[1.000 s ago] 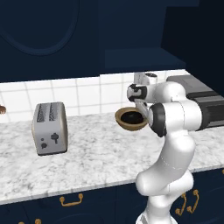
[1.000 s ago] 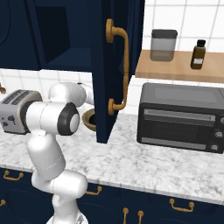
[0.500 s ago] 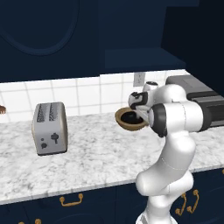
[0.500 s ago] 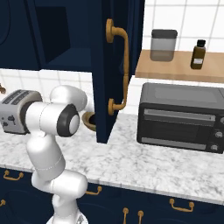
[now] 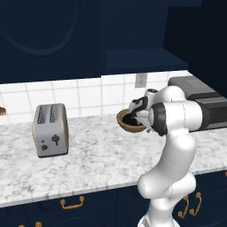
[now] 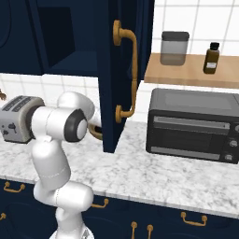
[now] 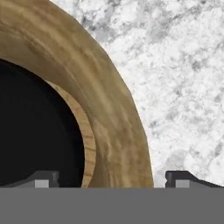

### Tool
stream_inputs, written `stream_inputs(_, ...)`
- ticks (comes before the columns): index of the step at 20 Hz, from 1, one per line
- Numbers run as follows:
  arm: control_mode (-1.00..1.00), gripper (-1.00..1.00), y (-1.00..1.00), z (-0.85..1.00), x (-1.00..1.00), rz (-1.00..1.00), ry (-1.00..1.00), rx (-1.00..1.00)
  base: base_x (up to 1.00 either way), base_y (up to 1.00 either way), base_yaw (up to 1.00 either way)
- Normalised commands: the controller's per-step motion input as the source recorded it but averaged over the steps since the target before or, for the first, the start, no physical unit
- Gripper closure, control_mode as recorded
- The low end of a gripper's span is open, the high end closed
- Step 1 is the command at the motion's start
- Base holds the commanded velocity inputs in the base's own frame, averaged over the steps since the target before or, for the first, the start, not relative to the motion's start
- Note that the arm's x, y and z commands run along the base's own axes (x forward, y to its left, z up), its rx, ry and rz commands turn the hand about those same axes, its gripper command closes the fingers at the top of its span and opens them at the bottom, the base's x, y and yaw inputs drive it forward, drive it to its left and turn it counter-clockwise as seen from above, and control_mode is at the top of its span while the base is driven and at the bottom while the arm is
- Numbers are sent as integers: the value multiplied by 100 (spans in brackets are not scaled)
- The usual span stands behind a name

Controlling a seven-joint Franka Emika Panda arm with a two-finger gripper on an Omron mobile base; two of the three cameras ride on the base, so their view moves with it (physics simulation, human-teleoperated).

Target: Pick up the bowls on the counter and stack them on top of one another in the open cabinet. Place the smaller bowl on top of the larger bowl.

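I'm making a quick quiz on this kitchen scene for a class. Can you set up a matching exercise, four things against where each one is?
Things:
1. toaster
2. black bowl
3. amber bottle
4. toaster oven

Places:
A. on the wooden wall shelf
B. inside the wooden bowl
C. on the counter, left of the arm
D. on the counter under the wooden shelf

Pairs: 1-C, 2-B, 3-A, 4-D

Arm bent forward at the elbow, end effector [image 7: 112,179] pointing down, its tips spread wide
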Motion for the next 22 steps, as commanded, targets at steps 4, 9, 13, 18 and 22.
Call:
stream_inputs(4,-100,100,2,-4,4,0,0,0,0,0,0)
stream_inputs(9,-100,100,0,3,-14,0,-4,0,0,0,0)
stream_inputs(13,-100,100,0,70,-88,0,-28,0,0,0,0)
stream_inputs(18,-100,100,0,100,-100,-1,-34,0,0,0,0)
stream_inputs(22,-100,100,1,100,-100,0,-36,0,0,0,0)
